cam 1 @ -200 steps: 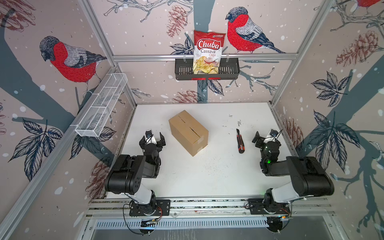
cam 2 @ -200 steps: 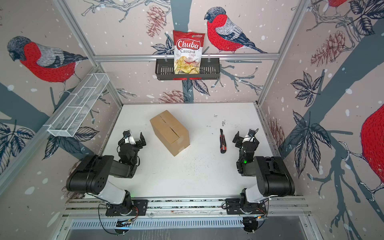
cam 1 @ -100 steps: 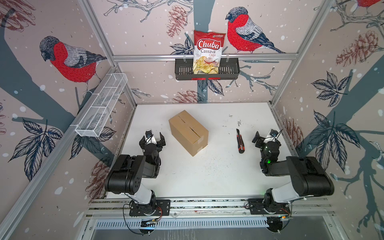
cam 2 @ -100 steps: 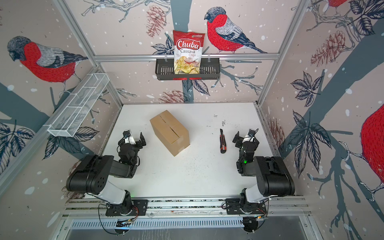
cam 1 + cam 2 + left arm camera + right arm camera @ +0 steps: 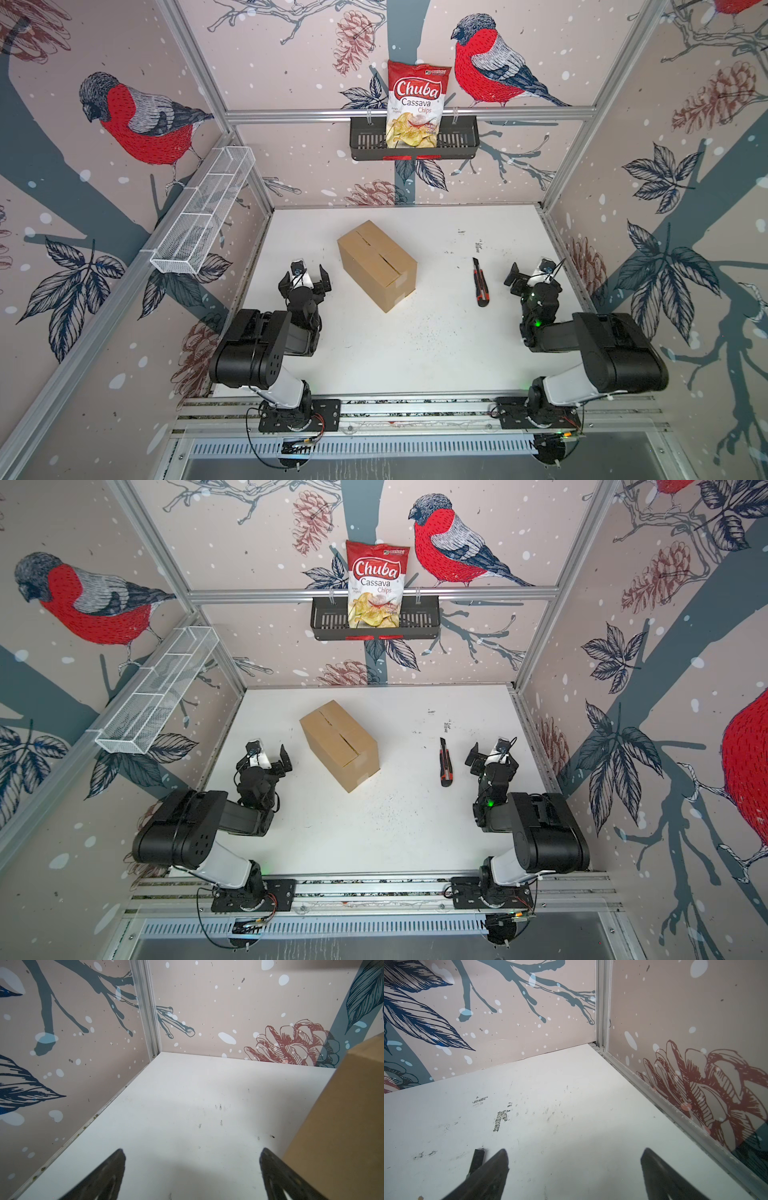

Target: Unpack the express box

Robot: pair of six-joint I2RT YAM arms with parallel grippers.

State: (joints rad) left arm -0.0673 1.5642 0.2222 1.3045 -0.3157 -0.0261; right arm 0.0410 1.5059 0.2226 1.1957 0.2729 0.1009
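nothing unpacked yet: the express box (image 5: 376,266) sits shut, flaps down, mid-worktop (image 5: 415,353), nearer the left edge. left claw (image 5: 305,277) and right claw (image 5: 534,274) gape empty; the knife (image 5: 480,282) lies untouched.

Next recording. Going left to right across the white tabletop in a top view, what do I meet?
left hand, open → express box, flaps closed → utility knife, lying flat → right hand, open.
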